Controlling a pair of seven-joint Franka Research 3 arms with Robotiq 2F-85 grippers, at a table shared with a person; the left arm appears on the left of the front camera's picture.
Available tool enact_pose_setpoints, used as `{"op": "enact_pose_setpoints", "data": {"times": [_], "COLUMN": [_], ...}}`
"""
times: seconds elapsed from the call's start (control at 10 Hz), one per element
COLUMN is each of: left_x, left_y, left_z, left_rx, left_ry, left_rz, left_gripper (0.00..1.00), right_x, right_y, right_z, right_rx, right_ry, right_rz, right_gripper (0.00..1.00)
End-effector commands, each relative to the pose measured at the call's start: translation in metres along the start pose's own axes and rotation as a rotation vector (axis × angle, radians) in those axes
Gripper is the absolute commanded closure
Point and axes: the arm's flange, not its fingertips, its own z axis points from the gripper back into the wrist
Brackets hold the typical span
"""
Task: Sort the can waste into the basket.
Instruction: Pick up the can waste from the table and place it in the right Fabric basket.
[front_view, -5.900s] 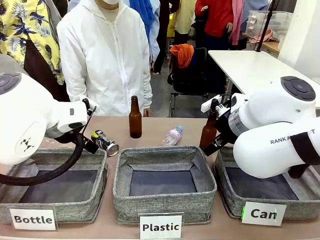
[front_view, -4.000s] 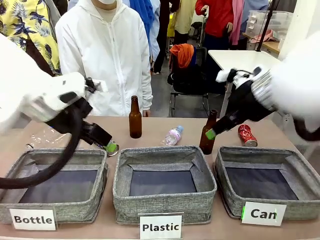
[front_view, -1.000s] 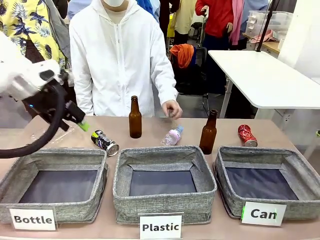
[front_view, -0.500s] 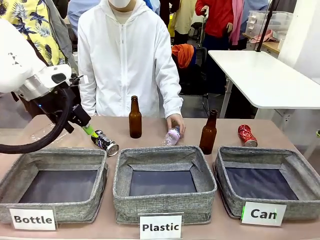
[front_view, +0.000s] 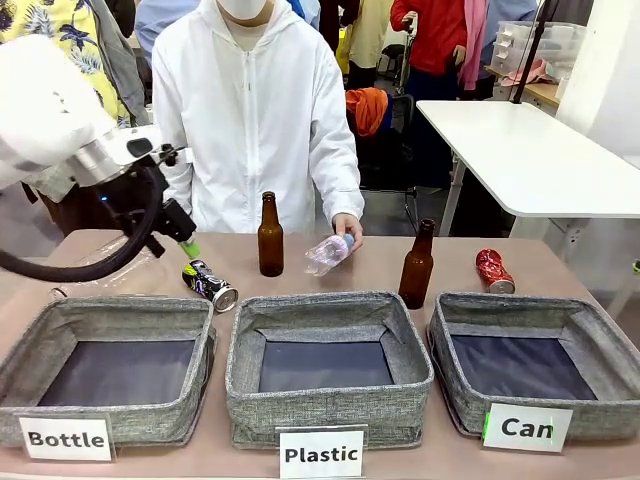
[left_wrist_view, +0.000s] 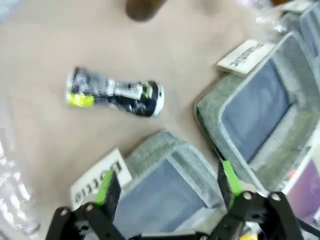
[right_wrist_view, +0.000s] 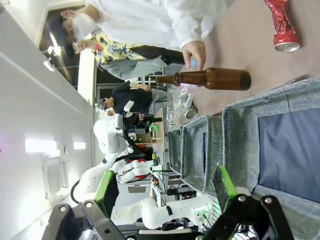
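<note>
A dark crushed can (front_view: 210, 284) lies on the table behind the "Bottle" bin; from the left wrist it shows as the same dark can (left_wrist_view: 115, 93), lying on its side. My left gripper (front_view: 185, 243) hovers just above and left of it, jaws open and empty, also seen as the left gripper (left_wrist_view: 169, 182). A red crushed can (front_view: 492, 270) lies behind the grey basket (front_view: 520, 305) labelled "Can". In the right wrist view my right gripper (right_wrist_view: 166, 184) is open and empty, off to the right of the basket (right_wrist_view: 240, 140), with the red can (right_wrist_view: 281, 25) beyond it.
A person in white across the table holds a clear plastic bottle (front_view: 328, 252) off the table. Two brown glass bottles (front_view: 270, 235) (front_view: 417, 265) stand behind the bins. The "Bottle" bin (front_view: 100, 310) and "Plastic" bin (front_view: 330, 305) sit left of the basket.
My left gripper has moved higher above the table. The person has picked the plastic bottle up off the table.
</note>
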Motion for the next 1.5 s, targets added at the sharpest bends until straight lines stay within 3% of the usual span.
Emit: {"op": "enact_pose_setpoints", "data": {"times": [0.0,0.2,0.3,0.6,0.8,0.9,1.1,1.2,1.4], "left_x": [0.033,0.032,0.025,0.004,-0.017,-0.024,-0.026,-0.024,-0.022], "left_y": [0.012,0.017,0.016,0.011,0.027,0.033,0.03,0.025,0.024], "left_z": [0.0,-0.009,-0.009,-0.006,0.006,0.013,0.008,0.004,0.006], "left_rx": [-0.001,-0.02,-0.052,-0.045,-0.185,-0.272,-0.31,-0.305,-0.235], "left_ry": [0.057,0.087,0.136,0.112,0.139,0.048,-0.012,0.018,0.016], "left_rz": [-0.169,-0.349,-0.548,-1.158,-1.516,-1.633,-1.717,-1.749,-1.713], "left_gripper": [0.0,0.0,0.0,0.0,0.0,0.0,0.0,0.0,0.0], "right_x": [0.002,0.002,0.002,0.002,0.002,0.002,0.002,0.002,0.002], "right_y": [0.002,0.002,0.002,0.002,0.002,0.002,0.002,0.002,0.002], "right_z": [0.0,0.0,0.0,0.0,0.0,0.0,0.0,0.0,0.0], "right_rx": [0.011,0.011,0.011,0.011,0.011,0.011,0.011,0.011,0.011], "right_ry": [-0.003,-0.003,-0.003,-0.003,-0.003,-0.003,-0.003,-0.003,-0.003], "right_rz": [0.015,0.015,0.015,0.015,0.015,0.015,0.015,0.015,0.015], "right_gripper": [0.0,0.0,0.0,0.0,0.0,0.0,0.0,0.0,0.0]}}
